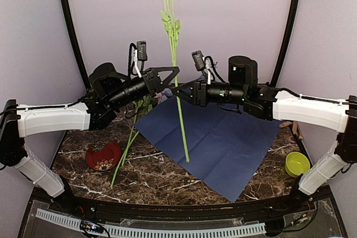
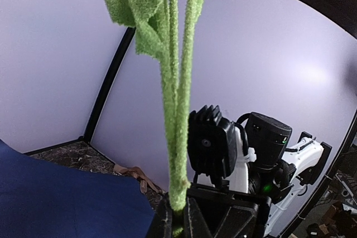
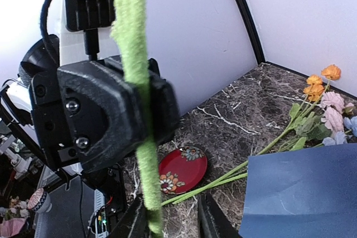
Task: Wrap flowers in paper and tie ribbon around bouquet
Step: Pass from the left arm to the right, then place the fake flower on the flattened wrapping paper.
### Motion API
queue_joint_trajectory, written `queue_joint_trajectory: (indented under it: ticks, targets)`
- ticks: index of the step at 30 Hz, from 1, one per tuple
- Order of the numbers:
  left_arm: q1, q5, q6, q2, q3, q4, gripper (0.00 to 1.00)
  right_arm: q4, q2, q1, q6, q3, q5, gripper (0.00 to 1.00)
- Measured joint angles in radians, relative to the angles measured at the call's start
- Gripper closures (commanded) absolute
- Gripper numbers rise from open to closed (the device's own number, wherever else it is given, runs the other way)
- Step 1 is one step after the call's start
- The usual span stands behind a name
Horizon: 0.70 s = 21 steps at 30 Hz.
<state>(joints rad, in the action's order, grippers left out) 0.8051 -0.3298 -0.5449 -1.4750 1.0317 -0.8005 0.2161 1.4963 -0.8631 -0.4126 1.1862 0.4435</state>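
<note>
**A:** Left claw [image 1: 174,75] first: what has it got?

**B:** It is clamped tight on the stem of one white flower [image 1: 172,32]. The flower stands upright in the air, its head high against the far wall.

**A:** And the right claw [image 1: 181,90]?

**B:** It sits just below the left one, on the same stem. Its wrist view shows the fingers [image 3: 211,222] parted wider than the stem. The stem runs between them, close against one finger, with no squeeze on it.

**A:** What lies underneath?

**B:** The dark marble counter [image 1: 150,176] carries the paper [image 1: 223,143], spread flat with the navy face up, right of centre. The stem's lower end hangs over the paper's left part. I cannot tell whether it touches.

**A:** The other flowers [image 1: 125,154]?

**B:** They lie on the counter just left of the paper, stems pointing near. Their orange, pink and pale blue heads are by the paper's far-left corner.

**A:** Smaller things?

**B:** A red patterned dish [image 1: 103,155] sits near-left, beside those stems. A yellow-green bowl [image 1: 297,164] is at the right edge. The ribbon [image 2: 136,175] is a tan bunch just off the paper's right corner.
</note>
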Motion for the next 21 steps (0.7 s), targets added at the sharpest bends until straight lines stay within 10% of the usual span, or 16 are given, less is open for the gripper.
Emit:
queue_joint_trajectory:
  ticks: [4,7,10,21]
  targets:
    - [-0.001,0.009,-0.006,-0.003,0.000,-0.006,0.97,-0.006,0.000,-0.005,-0.012,0.007,-0.022,1.00]
    - [0.000,0.037,-0.007,-0.003,0.003,0.012,0.44,-0.031,0.000,-0.006,-0.023,0.018,-0.043,1.00]
    - [0.001,0.114,-0.006,-0.005,0.043,0.138,0.23,-0.079,0.000,0.014,-0.058,0.024,-0.088,1.00]
    - [-0.054,0.395,0.032,-0.036,0.125,0.620,0.15,-0.417,0.081,0.266,-0.203,0.036,-0.214,1.00]
